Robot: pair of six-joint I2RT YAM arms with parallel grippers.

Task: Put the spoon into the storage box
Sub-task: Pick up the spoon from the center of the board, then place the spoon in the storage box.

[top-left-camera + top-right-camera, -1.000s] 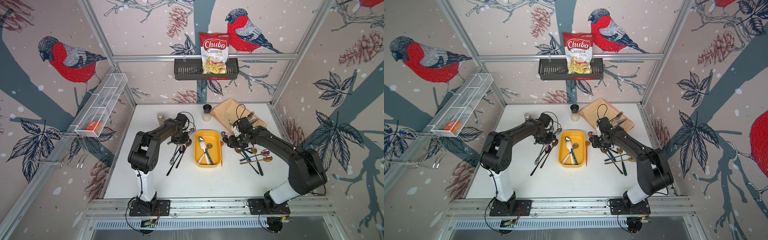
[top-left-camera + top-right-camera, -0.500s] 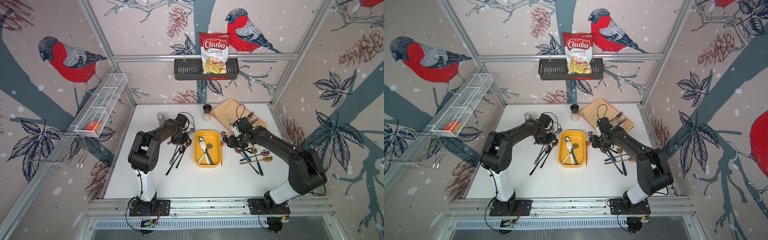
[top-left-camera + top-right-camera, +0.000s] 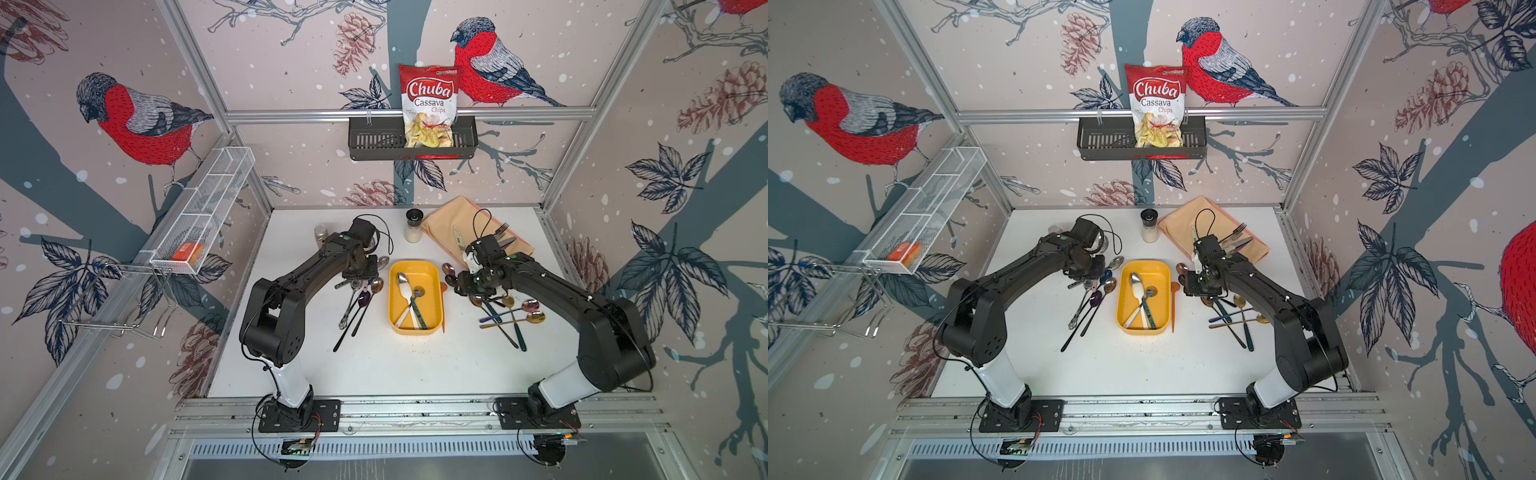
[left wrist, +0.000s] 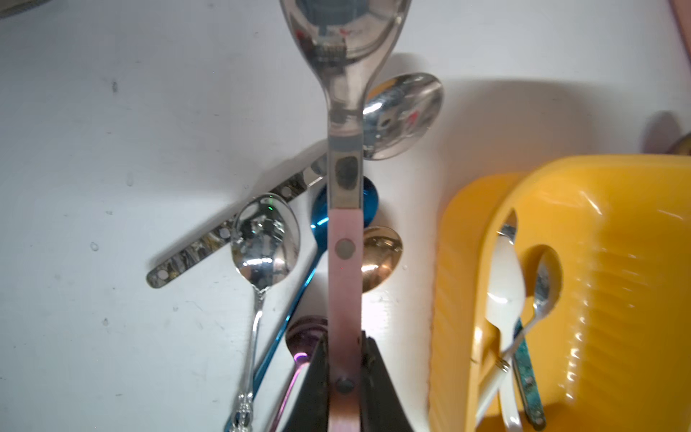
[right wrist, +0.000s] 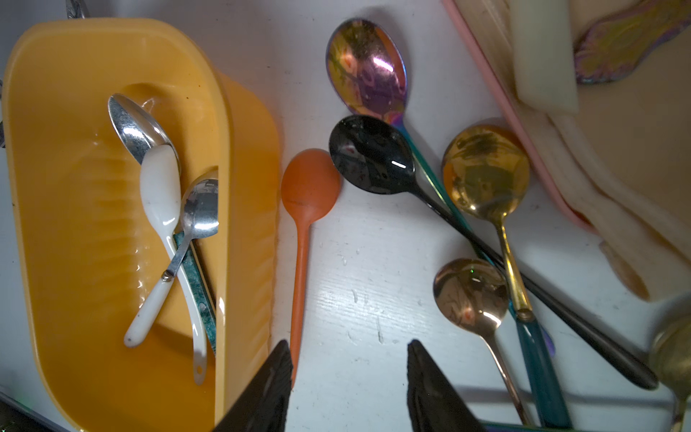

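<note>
Gripping is done on your left side: the left pincer [image 4: 344, 338] is clenched on the pink-handled spoon [image 4: 344, 258], near the handle's end, w/ the bowl pointing away from the pincer. The spoon looks raised off the tabletop [image 4: 112, 149], above a loose pile: a steel spoon [image 4: 265, 239], a blue spoon [image 4: 318, 220] & others lie under it. The storage box [image 4: 617, 224] sits just beside that pincer, toward your right arm; the spoon isn't over it yet. Inside the box you've got a few pcs already: a white spoon [image 5: 160, 187], plus a steel one & a small one crossing it. The right pincer [image 5: 349, 349] is released & empty, hovering over bare tabletop, w/ the orange spoon [image 5: 309, 187] just beside one jaw and the black spoon [image 5: 372, 155] & gold spoon [image 5: 486, 172] a bit ahead of it. So, approx: pick done; carry + drop left for this one. Plenty more spoons lie out on both sides of the box, so if all must go in, you're early on.
</note>
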